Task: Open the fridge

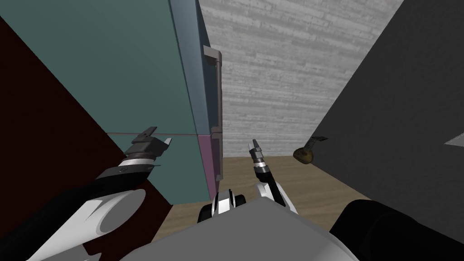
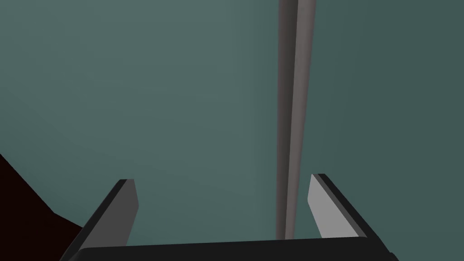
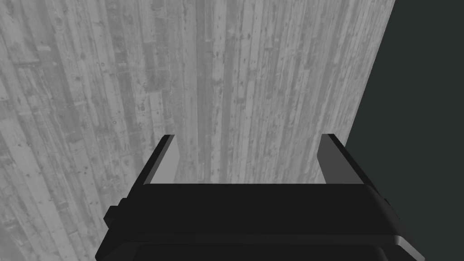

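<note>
Left gripper (image 2: 222, 181) is hovering close to the teal fridge (image 1: 113, 68) at my left, fingers spread wide and empty, a grey seam (image 2: 292, 113) showing between them; right gripper (image 1: 254, 146) is hanging alongside, likewise spread and empty.

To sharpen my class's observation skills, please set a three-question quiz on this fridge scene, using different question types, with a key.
1. True or false: the left hand is shut on the grey handle.
2. Which colour is the fridge? A white, B teal, C red.
3. Fill in: the right hand is ___ (open or shut).
Key: 1 false, its fingers stand apart with only a seam between them; 2 B; 3 open.
</note>
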Tool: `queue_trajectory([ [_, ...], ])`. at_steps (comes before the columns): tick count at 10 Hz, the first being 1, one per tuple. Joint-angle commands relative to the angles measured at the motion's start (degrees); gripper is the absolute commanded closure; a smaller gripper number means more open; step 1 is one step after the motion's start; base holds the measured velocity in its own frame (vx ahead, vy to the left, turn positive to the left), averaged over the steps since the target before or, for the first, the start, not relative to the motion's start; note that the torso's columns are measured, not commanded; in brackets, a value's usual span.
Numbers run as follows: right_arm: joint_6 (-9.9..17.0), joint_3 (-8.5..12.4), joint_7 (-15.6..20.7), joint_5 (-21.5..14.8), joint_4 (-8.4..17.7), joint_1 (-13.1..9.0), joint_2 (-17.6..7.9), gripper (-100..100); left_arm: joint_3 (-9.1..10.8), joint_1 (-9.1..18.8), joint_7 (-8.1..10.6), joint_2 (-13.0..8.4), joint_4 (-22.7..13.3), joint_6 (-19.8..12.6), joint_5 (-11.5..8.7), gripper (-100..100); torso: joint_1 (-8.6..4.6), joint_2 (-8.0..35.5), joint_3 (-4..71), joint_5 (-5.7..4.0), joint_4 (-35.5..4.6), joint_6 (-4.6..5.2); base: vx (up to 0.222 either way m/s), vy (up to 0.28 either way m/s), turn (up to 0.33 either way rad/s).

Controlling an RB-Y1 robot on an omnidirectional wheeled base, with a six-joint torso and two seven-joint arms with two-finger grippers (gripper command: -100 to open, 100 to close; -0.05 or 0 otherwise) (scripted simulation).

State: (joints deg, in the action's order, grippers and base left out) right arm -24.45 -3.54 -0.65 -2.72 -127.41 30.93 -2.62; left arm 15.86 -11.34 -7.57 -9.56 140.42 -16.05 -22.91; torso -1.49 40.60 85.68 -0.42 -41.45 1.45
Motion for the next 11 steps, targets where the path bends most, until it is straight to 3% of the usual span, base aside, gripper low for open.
queue_trajectory([
  [1, 0.0, 0.0, 0.0, 0.0, 0.0, 0.0, 0.0, 0, -0.62, 1.0, 0.37, -0.1, -0.2, -4.2, -2.3, -100, -0.09, 0.0, 0.0, -0.02, 0.0, -0.08, 0.015, -0.099, 0.095],
  [2, 0.0, 0.0, 0.0, 0.0, 0.0, 0.0, 0.0, 0, -0.62, 1.0, 0.37, -0.1, -0.2, -4.2, -2.3, -100, 0.01, 0.0, 0.0, 0.03, 0.0, 0.00, 0.018, -0.035, 0.010],
  [3, 0.0, 0.0, 0.0, 0.0, 0.0, 0.0, 0.0, 0, -0.01, 2.1, 0.45, -0.2, -0.4, -6.4, -4.0, -100, 0.10, 0.0, 0.0, 0.02, 0.0, 0.05, 0.030, -0.060, 0.174],
  [6, 0.0, 0.0, 0.0, 0.0, 0.0, 0.0, 0.0, 0, -0.01, 2.1, 0.45, -0.2, -0.4, -7.1, -4.0, -100, -0.05, 0.0, 0.0, 0.05, 0.1, 0.11, 0.002, -0.048, 0.034],
  [7, 0.0, 0.0, 0.0, 0.0, 0.0, 0.0, 0.0, 0, 0.61, 3.2, 0.54, -0.3, -0.6, -8.8, -5.6, -100, -0.02, 0.0, 0.0, 0.03, 0.0, 0.12, 0.000, -0.055, 0.138],
  [11, 0.0, 0.0, 0.0, 0.0, 0.0, 0.0, 0.0, 0, 0.61, 3.2, 0.54, -0.3, -0.6, -9.9, -5.6, -100, -0.12, 0.0, 0.0, -0.01, 0.0, 0.15, 0.009, -0.038, 0.034],
])
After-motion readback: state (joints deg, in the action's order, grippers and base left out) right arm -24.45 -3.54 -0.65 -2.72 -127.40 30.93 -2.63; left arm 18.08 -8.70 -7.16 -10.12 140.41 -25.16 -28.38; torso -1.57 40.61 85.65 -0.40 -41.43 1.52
